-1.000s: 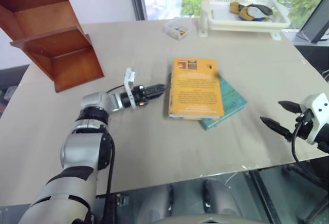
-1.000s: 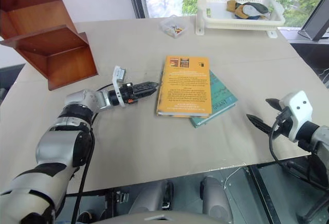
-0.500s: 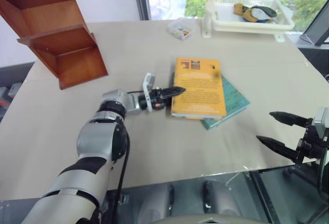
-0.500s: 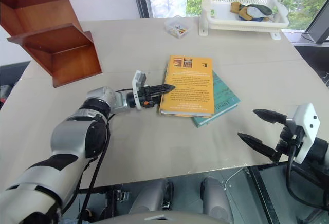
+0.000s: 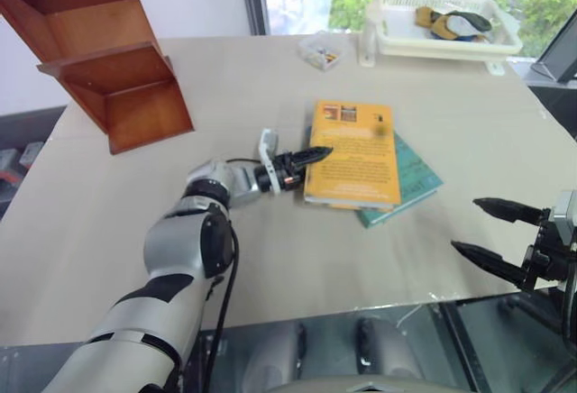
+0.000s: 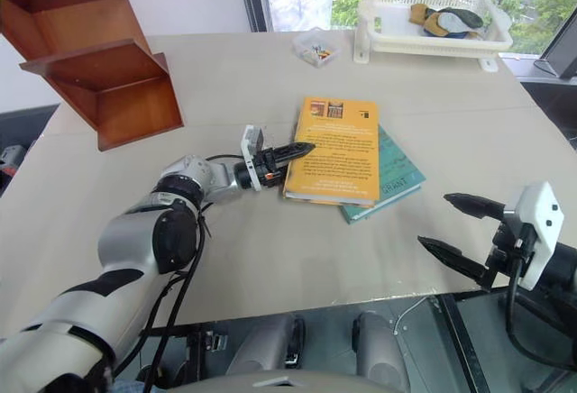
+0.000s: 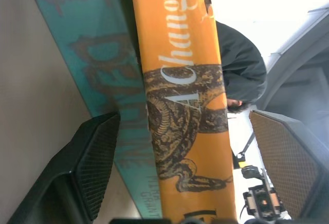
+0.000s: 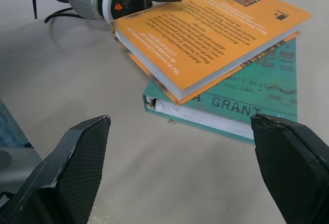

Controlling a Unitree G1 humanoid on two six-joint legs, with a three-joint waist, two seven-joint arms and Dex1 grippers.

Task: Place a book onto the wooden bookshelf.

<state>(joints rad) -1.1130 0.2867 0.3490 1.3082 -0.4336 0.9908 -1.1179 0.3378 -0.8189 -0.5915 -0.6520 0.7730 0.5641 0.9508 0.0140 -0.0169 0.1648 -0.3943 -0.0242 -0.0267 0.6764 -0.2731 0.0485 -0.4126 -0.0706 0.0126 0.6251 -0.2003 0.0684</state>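
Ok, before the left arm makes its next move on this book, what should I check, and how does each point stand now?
1. Left gripper lined up at the book spine: ok.
2. Fingers on either side of the orange spine: ok.
3. Fingers closed firmly on the book: not ok, gaps show on both sides.
4. Lower finger clear of the teal book underneath: cannot tell.
5. Right gripper open and apart from both books: ok.
6. Wooden bookshelf standing at the table's far left, open side towards the robot: ok.
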